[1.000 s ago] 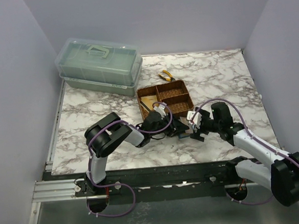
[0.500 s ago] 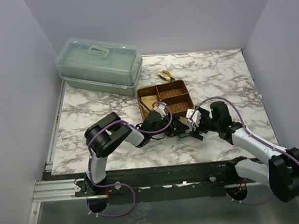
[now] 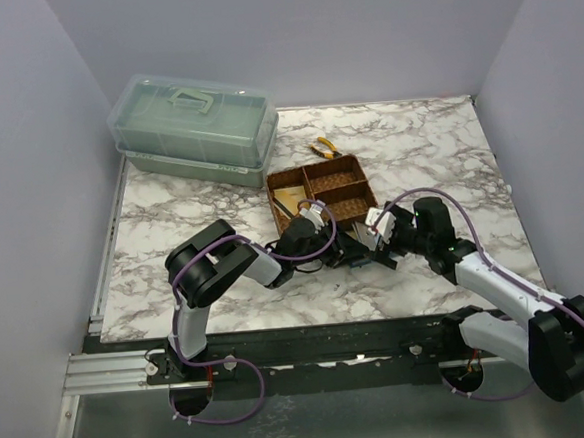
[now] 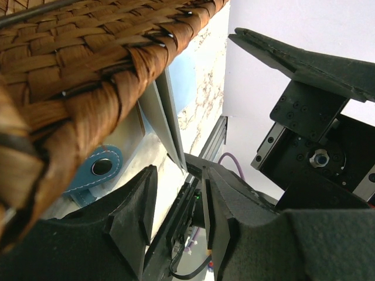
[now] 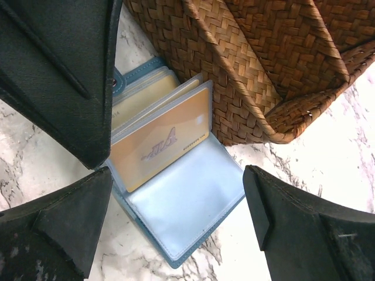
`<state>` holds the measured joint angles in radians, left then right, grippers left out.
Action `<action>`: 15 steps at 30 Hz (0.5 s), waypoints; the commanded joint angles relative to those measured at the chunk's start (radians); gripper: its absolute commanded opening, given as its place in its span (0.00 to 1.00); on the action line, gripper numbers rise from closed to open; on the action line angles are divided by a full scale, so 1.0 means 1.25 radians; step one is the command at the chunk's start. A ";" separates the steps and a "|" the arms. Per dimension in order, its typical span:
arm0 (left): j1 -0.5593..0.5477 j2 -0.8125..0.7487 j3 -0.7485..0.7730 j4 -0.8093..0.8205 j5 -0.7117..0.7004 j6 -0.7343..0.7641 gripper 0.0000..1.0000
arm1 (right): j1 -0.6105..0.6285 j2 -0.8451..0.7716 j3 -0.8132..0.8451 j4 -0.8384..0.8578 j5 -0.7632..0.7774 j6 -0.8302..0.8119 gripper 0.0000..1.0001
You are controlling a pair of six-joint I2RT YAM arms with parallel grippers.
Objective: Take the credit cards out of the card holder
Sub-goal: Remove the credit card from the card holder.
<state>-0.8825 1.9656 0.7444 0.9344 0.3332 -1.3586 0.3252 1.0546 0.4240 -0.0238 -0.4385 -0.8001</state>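
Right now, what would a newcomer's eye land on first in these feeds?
The card holder lying open on the marble table against the woven tray, a yellow card showing in its clear sleeve. Both grippers crowd it at mid-table: the right gripper open astride it, the left gripper close alongside.

Card holder (image 5: 181, 205): left part covered by a finger of the left gripper (image 4: 177, 172); from overhead, concealed beneath that and the right gripper (image 5: 176, 175).
Cards (image 5: 158, 143): one face shown, print too small to be read; others seen edge-on, number not determinable.
Tray (image 5: 252, 64): cropped by frame edges, blurred in the left wrist view.
Left gripper: holding nothing.
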 commanded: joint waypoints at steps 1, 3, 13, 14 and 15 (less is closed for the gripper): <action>0.008 0.019 -0.009 -0.017 0.016 -0.011 0.43 | -0.006 -0.022 -0.008 0.028 0.036 0.010 0.97; 0.009 0.018 -0.009 -0.017 0.015 -0.011 0.45 | -0.007 -0.022 -0.008 0.027 0.039 0.009 0.97; 0.023 -0.003 -0.031 -0.017 -0.004 -0.014 0.47 | -0.010 -0.013 -0.007 0.028 0.044 0.011 0.97; 0.024 -0.007 -0.036 -0.017 -0.009 -0.015 0.47 | -0.011 -0.013 -0.007 0.027 0.043 0.011 0.97; 0.026 -0.010 -0.041 -0.017 -0.013 -0.015 0.47 | -0.011 -0.013 -0.007 0.026 0.043 0.011 0.97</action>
<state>-0.8684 1.9656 0.7368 0.9424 0.3328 -1.3640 0.3187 1.0397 0.4236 -0.0231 -0.4072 -0.7994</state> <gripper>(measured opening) 0.473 0.970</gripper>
